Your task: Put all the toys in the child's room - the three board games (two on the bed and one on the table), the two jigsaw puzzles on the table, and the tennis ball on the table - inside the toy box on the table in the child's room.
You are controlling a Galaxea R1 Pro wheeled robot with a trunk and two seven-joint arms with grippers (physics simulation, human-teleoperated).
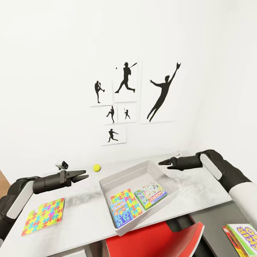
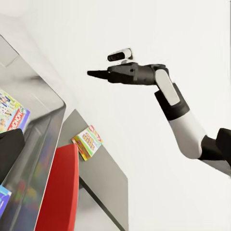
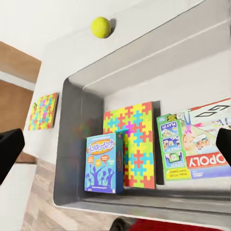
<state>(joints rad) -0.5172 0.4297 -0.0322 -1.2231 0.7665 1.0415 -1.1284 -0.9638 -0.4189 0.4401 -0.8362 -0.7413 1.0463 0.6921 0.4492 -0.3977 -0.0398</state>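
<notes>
Left gripper (image 1: 82, 176): held level above the table, its two fingers slightly apart with nothing between them.
Jigsaw puzzle on the table (image 1: 44, 216): flat on the pale grey table (image 1: 200, 194), below and just short of the left gripper, well apart from the toy box; it also shows past the bin's wall in the right wrist view (image 3: 43, 111).
Tennis ball (image 1: 96, 167): on the tabletop just ahead of the left gripper's tips, between them and the toy box's far corner, touching neither.
Toy box (image 1: 167, 178): light grey bin lying between the two grippers, set at an angle on the table.
Contents of the toy box: a blue game box (image 3: 101, 164) lying partly over a second jigsaw puzzle (image 3: 137, 144), and beside them a white-green-red Monopoly box (image 3: 197, 149).
Right gripper (image 1: 165, 163): hovering above the far right edge of the toy box; its fingertips lie wide apart, empty.
Red chair (image 1: 157, 239): tucked under the table's near edge, below the toy box.
Third board game (image 1: 244, 238): yellow-red-green box low and well off to the right gripper's outer side, away from the table.
</notes>
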